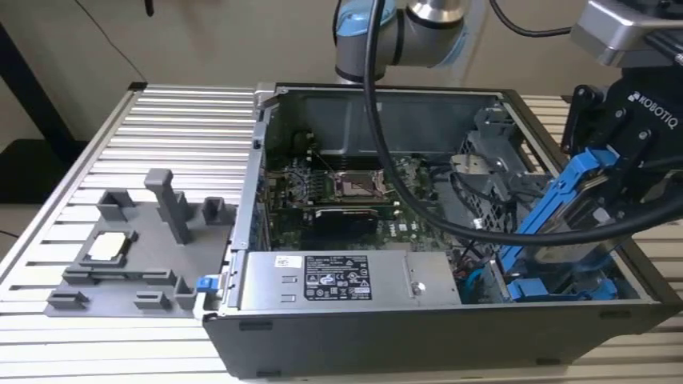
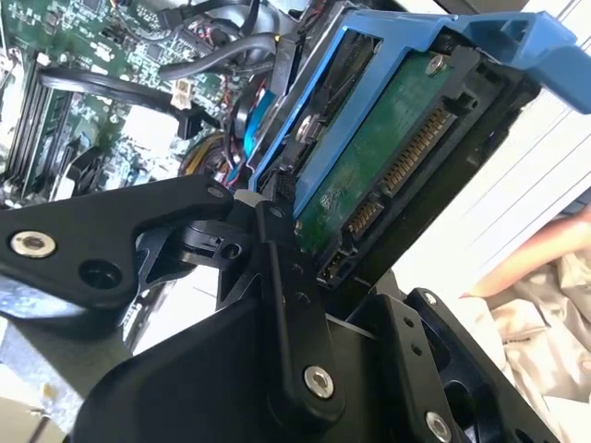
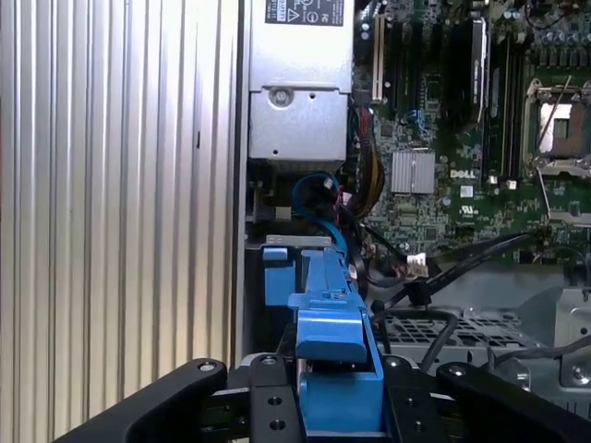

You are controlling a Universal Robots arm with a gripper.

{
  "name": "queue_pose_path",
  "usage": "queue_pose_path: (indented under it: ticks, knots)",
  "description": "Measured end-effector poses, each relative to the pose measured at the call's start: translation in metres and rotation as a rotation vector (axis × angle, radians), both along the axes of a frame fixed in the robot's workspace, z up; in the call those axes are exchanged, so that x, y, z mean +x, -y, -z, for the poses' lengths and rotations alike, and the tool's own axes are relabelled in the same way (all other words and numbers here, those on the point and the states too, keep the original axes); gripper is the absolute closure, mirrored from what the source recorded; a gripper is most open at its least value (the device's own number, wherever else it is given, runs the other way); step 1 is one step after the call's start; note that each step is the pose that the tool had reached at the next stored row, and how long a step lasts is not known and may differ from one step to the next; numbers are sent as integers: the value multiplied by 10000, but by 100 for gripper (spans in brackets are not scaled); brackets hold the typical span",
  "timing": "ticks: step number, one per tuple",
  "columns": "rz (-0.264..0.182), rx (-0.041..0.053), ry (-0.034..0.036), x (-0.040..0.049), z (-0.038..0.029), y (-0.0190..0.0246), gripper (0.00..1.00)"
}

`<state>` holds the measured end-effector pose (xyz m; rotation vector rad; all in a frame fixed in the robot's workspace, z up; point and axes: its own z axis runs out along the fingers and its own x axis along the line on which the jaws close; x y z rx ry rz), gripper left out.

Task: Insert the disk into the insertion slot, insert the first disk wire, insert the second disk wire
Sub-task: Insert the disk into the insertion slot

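Note:
The disk (image 1: 546,210), a drive in a bright blue carrier, hangs steeply tilted over the open computer case's corner, at the exterior view's right. My gripper (image 1: 600,204) is shut on it, black fingers (image 3: 268,399) clamping the carrier's sides. The second wrist view shows the disk's (image 2: 388,157) green circuit board and connector edge facing the camera. In the first wrist view the blue carrier (image 3: 332,323) points down toward the insertion slot (image 3: 277,277). That slot (image 1: 539,290), a dark bay with blue tabs, lies just below the disk's lower end. A loose blue cable (image 3: 319,185) curls beside the bay.
A silver power supply box (image 1: 331,280) sits along the case's near wall, the motherboard (image 1: 353,192) behind it. My arm's black cable (image 1: 427,212) drapes across the case. A grey fixture (image 1: 139,240) stands on the ribbed metal table (image 1: 171,120) at the exterior view's left.

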<state>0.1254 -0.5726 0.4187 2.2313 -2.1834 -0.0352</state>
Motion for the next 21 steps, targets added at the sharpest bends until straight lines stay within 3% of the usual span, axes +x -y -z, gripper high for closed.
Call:
queue_pose_path:
  ticks: [8,21]
  knots:
    - [-1,18,0,15,55,0,67]
    - [0,19,-1,22,282,0,67]
